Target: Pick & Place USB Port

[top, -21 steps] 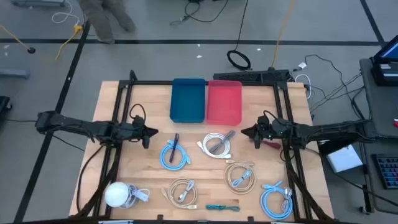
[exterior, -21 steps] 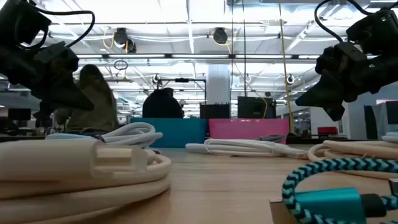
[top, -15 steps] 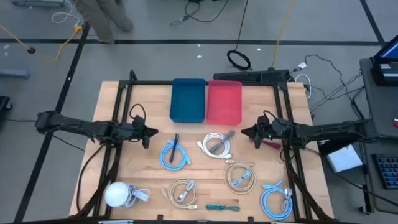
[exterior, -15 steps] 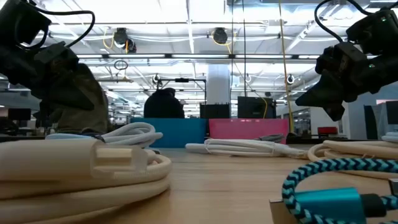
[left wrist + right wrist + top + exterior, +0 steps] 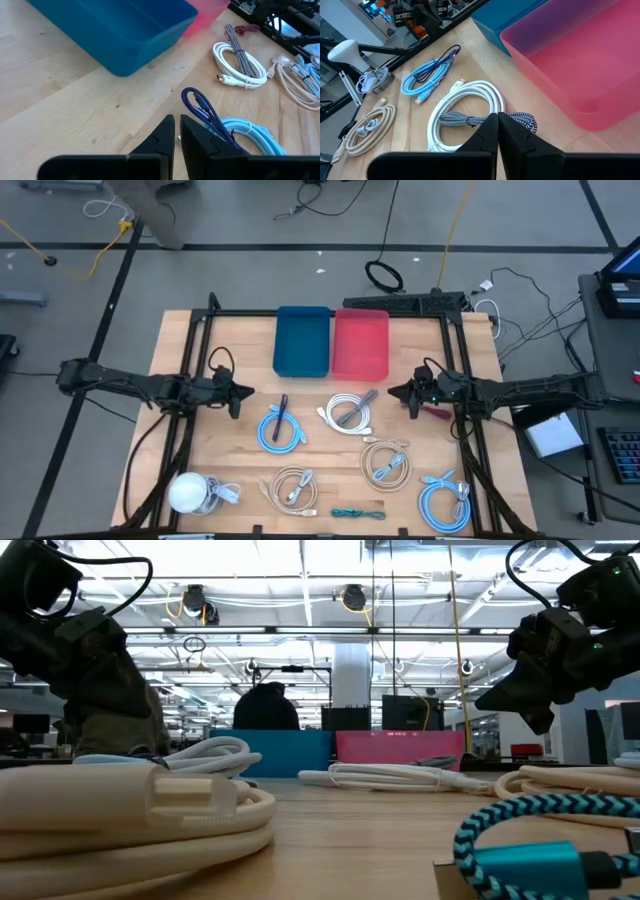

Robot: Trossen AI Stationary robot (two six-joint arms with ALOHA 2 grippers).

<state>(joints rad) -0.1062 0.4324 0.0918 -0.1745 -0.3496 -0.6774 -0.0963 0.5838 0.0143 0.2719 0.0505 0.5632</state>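
Observation:
Several coiled USB cables lie flat on the wooden table. There is a light blue coil with a dark blue cable [image 5: 281, 427], a white coil with a grey braided cable [image 5: 347, 412], and beige coils [image 5: 386, 462]. A blue bin [image 5: 302, 340] and a pink bin [image 5: 361, 343] stand side by side at the far edge. My left gripper [image 5: 245, 392] hovers shut, left of the light blue coil [image 5: 245, 135]. My right gripper [image 5: 393, 392] hovers shut, right of the white coil [image 5: 465, 115]. Neither gripper holds anything.
A white round device [image 5: 190, 492] sits at the near left. Another beige coil [image 5: 293, 487], a teal cable [image 5: 357, 513] and a second light blue coil [image 5: 444, 500] lie along the near edge. Black frame rails [image 5: 190, 360] run down both sides of the table.
Both arms have kept still. A person beyond the table's far edge has walked toward the left.

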